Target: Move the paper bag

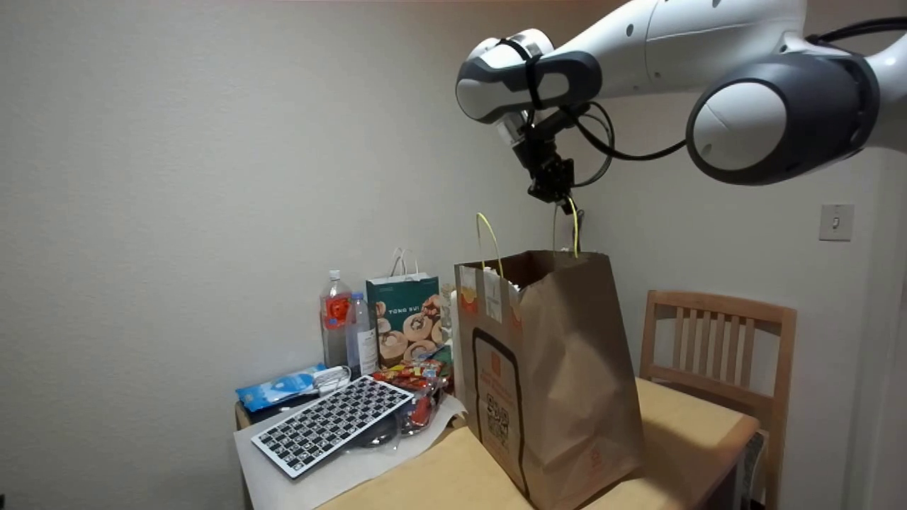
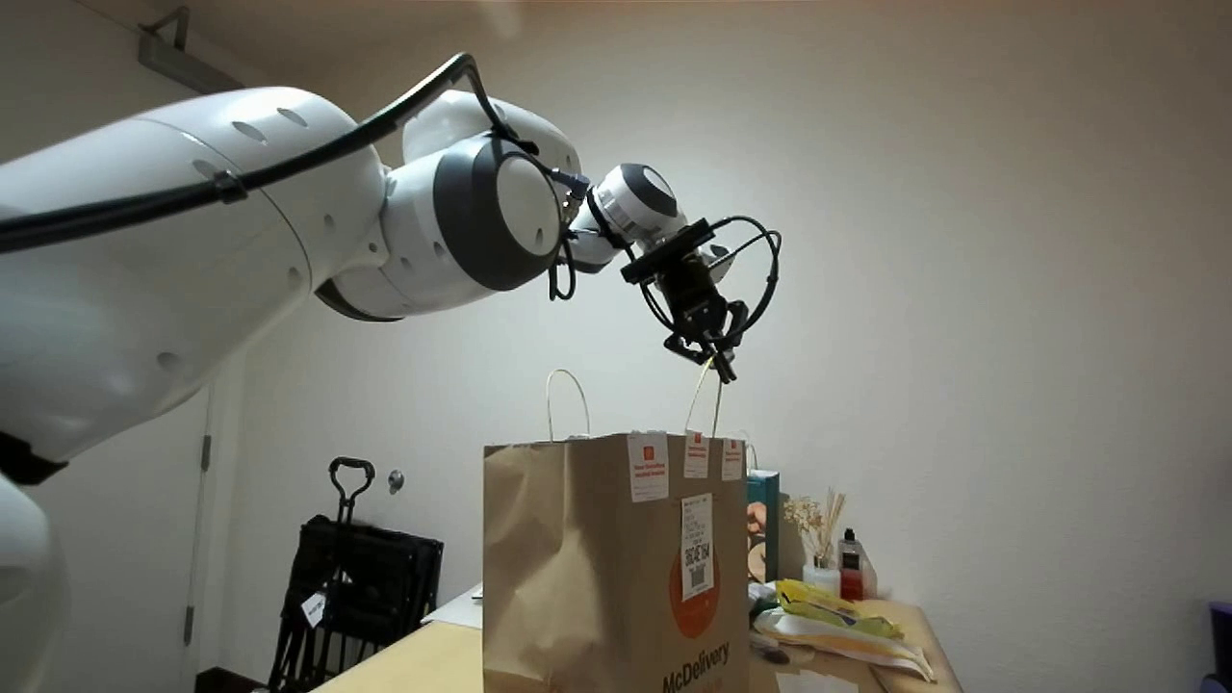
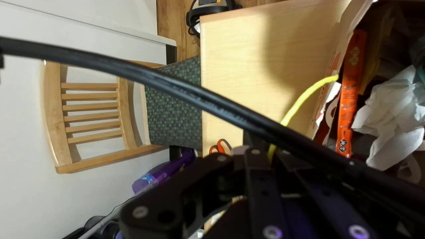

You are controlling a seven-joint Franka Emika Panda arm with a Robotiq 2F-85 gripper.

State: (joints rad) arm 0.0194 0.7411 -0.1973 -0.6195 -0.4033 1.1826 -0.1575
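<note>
Paper bag [image 1: 567,375] stands on the table [image 1: 708,418], tallest thing there. Looks seated, not lifted, but the base is partly cropped in both exterior views, so a slight lift can't be ruled out. Gripper [image 2: 724,368] is at the top of the thin yellow handle [image 3: 302,97] on the McDelivery side; its fingers look brought together with the loop pinched between them. In the wrist view the loop runs in between the fingers, passing behind a black cable [image 3: 215,105]. Free handle [image 1: 494,236] on the opposite side stands up, untouched.

Handling, best guess: walls soft, side creased, will buckle if squeezed. Paper shouldn't be slippery. Handle is bendy and probably the weak spot; a jerk could tear it at the rim. Inside: crumpled white paper [image 3: 391,119] and an orange strip [image 3: 348,99]. Reads light, but lower contents are hidden, so can't tell the weight. Mid-loop is the right place to hold; pull slowly, straight up. With one handle only, the free side should sag and the bag may swing into the green shopping bag [image 1: 407,319] nearby.
</note>
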